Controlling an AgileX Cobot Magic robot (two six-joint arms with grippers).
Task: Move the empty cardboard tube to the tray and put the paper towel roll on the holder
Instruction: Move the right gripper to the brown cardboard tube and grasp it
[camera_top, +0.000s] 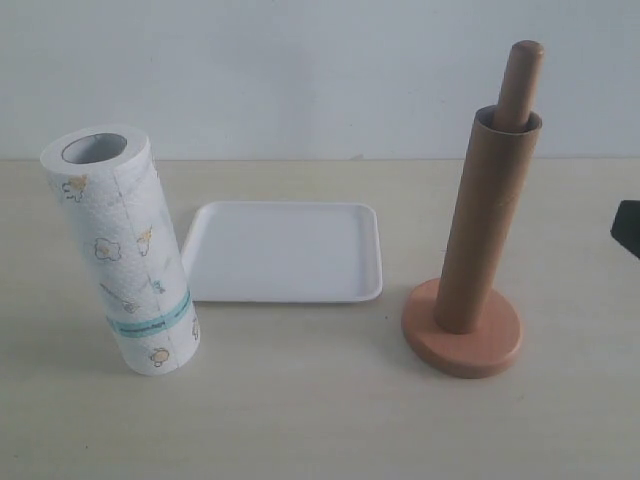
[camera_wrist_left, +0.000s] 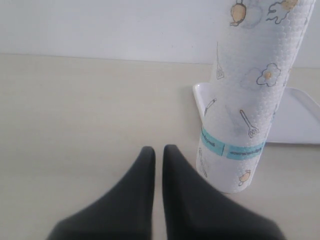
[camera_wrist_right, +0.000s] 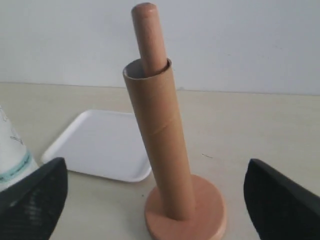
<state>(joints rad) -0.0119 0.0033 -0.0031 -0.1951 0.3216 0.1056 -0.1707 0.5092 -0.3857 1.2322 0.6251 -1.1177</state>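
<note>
The empty cardboard tube (camera_top: 490, 220) stands upright over the pole of the wooden holder (camera_top: 463, 345), and the pole's rounded top (camera_top: 521, 80) sticks out above it. The white tray (camera_top: 285, 250) lies between the holder and the paper towel roll (camera_top: 125, 250), which stands slightly tilted on the left. My right gripper (camera_wrist_right: 156, 170) is open, its fingers wide apart, still short of the tube (camera_wrist_right: 160, 150). My left gripper (camera_wrist_left: 159, 150) is shut on nothing, well above the table some way off from the roll (camera_wrist_left: 250, 100).
A pale wall rises behind the beige table. Only a dark piece of my right arm (camera_top: 628, 228) shows at the exterior view's right edge. A corner of the tray (camera_wrist_left: 300, 115) lies behind the roll in the left wrist view.
</note>
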